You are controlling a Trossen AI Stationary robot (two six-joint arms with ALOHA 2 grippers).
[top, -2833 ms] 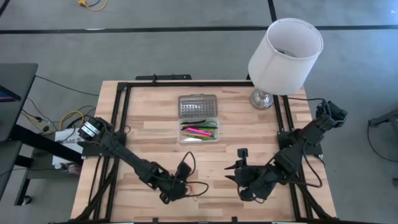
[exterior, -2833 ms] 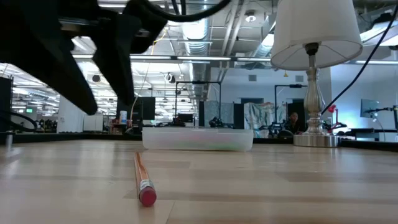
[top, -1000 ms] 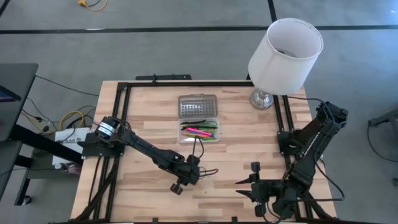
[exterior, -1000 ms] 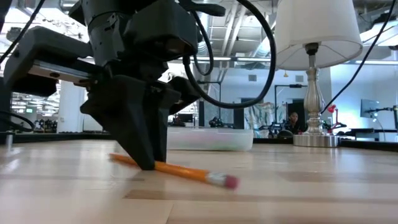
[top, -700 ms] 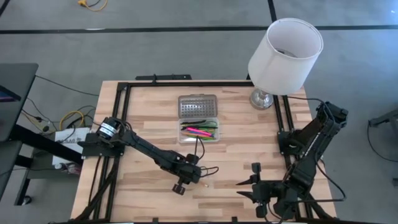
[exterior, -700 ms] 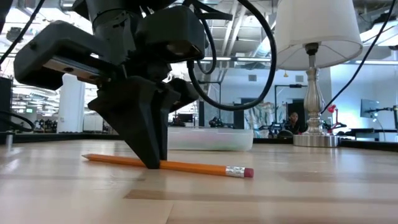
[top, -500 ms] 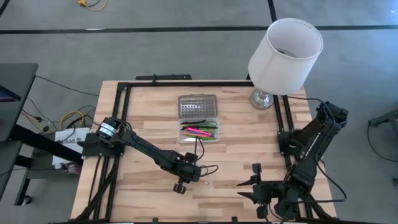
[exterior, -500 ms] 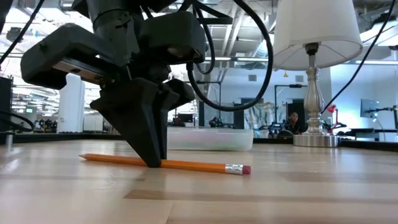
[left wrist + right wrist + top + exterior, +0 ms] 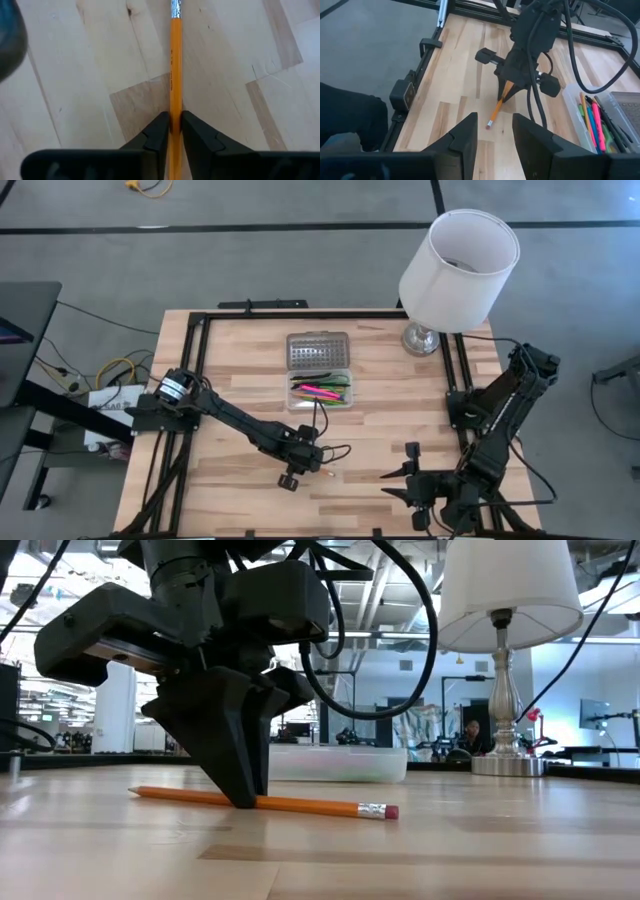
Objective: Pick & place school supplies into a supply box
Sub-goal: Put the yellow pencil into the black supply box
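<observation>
A robotics lab: exposed ceiling ducts point(image 9: 330, 585) over equipment-crowded benches point(image 9: 400, 735).

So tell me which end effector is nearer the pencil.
Left. The left end effector straddles the pencil, a finger on each side; the right end effector waits apart, toward the table's right.

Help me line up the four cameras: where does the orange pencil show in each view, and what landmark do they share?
High view: the pencil is a small sliver at the left gripper, near the table's front middle.
Low view: lying flat on the wood, pink eraser to the right.
Left wrist view: running lengthwise between the dark fingers.
Right wrist view: slanting down from the left gripper.
Shared landmark: the left gripper, closed on the pencil.
</observation>
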